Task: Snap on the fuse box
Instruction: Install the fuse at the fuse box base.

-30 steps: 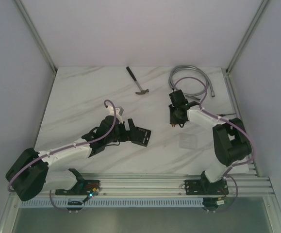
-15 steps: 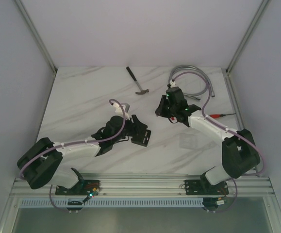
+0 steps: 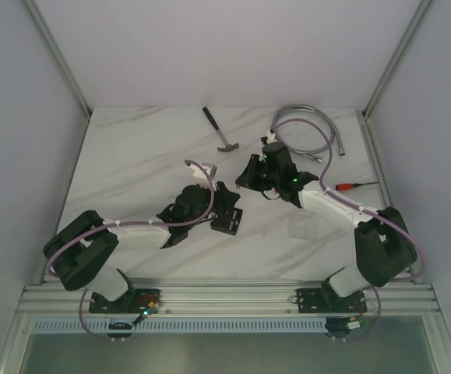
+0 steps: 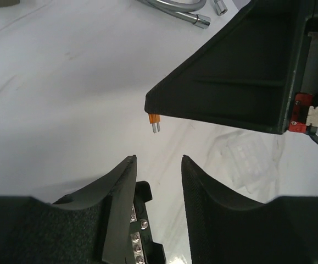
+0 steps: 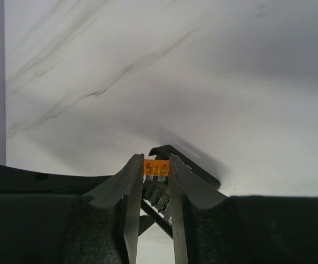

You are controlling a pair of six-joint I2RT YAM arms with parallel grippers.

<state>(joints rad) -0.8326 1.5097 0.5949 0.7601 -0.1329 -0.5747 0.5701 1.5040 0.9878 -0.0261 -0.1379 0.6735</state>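
My left gripper (image 4: 159,162) was held well above the fuse box (image 3: 228,218), which lay near the middle of the worktop (image 3: 132,164), a little toward the near edge. My left fingers stood at a middling gap with bare marble showing between the tips. The box's edge lay well below them, and they had no bite on it. My right gripper (image 5: 156,158) was pinched narrow on an orange fuse (image 5: 156,168), prongs pointing down, hanging well above the table beyond the far side of the box and not touching it.

By my reckoning the job was in its early part. The box lay open with its slots exposed, and the fuse I carried was not yet seated. The clear cover (image 3: 301,227) lay flat on the worktop well to the right of the box, toward the near edge, so nothing had been snapped on. What was left was to seat the fuse, fetch the cover, and press it home.

A hammer (image 3: 222,134) lay toward the far edge and a metal hose (image 4: 200,20) coiled in the far right corner. A red-handled screwdriver (image 3: 348,186) lay by the right edge. None of them blocked the box. The crowding came from my own two wrists, close together above it.
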